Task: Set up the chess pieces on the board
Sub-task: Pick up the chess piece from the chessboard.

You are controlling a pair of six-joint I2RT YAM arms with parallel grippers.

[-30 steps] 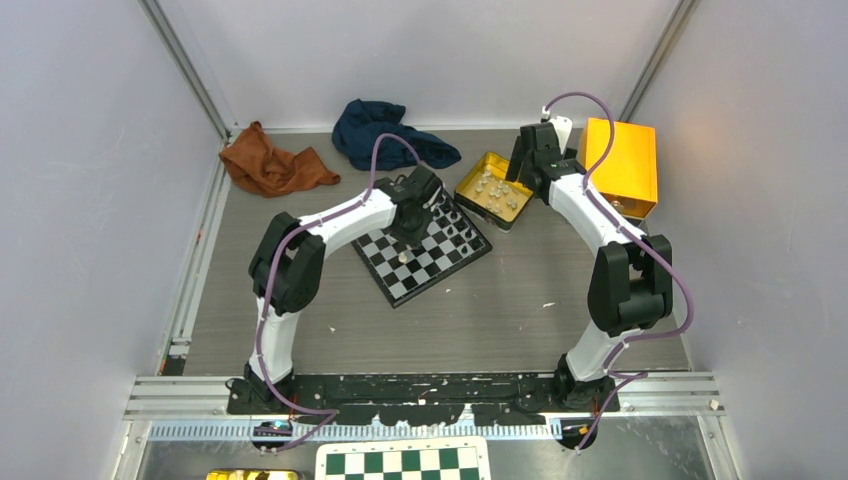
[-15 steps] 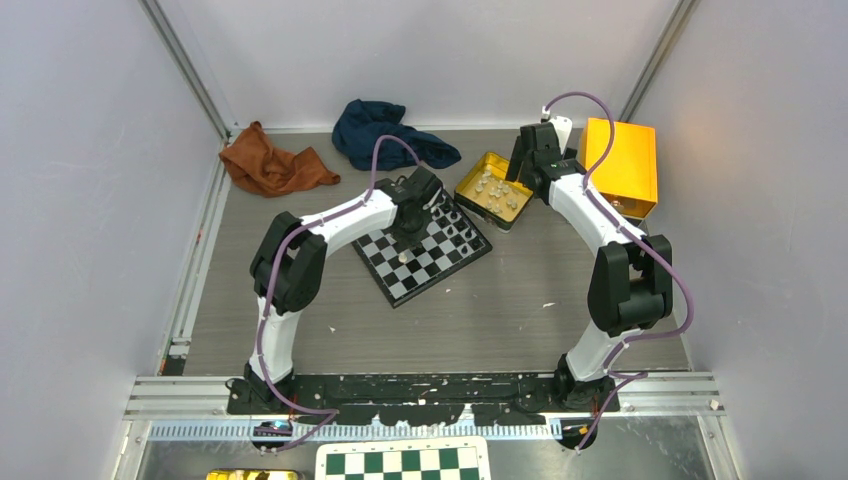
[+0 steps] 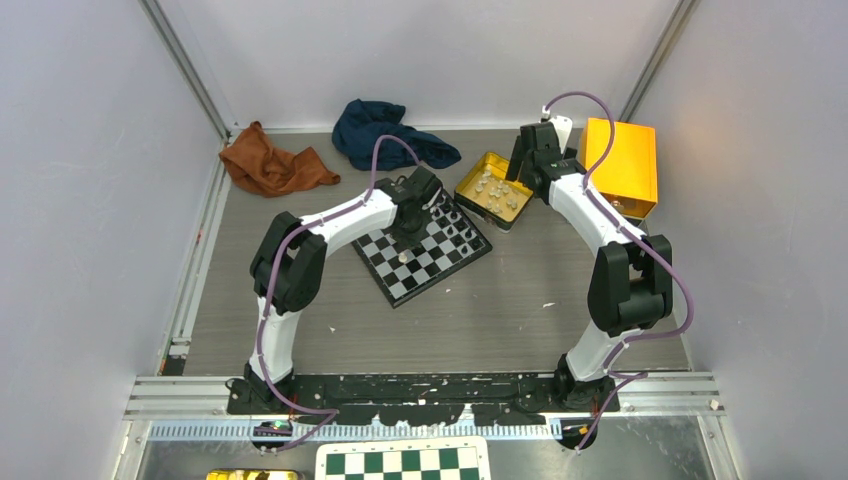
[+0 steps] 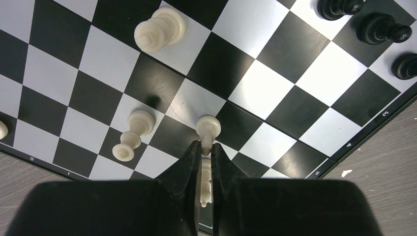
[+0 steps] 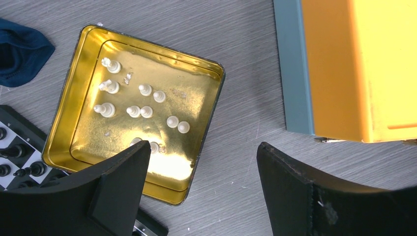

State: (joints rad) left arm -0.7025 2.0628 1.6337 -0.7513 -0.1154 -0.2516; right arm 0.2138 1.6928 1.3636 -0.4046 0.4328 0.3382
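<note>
The left gripper is pressed shut, pinching 1 thin white piece over the board, close to the board's edge with the printed marks. The piece could slip or fall over when let go. It could also bump the other white piece next to it. Its top hides between the fingers, and I cannot tell if it stands on the board. The right gripper is spread wide over the gold tin, where spare white pieces lie.
</note>
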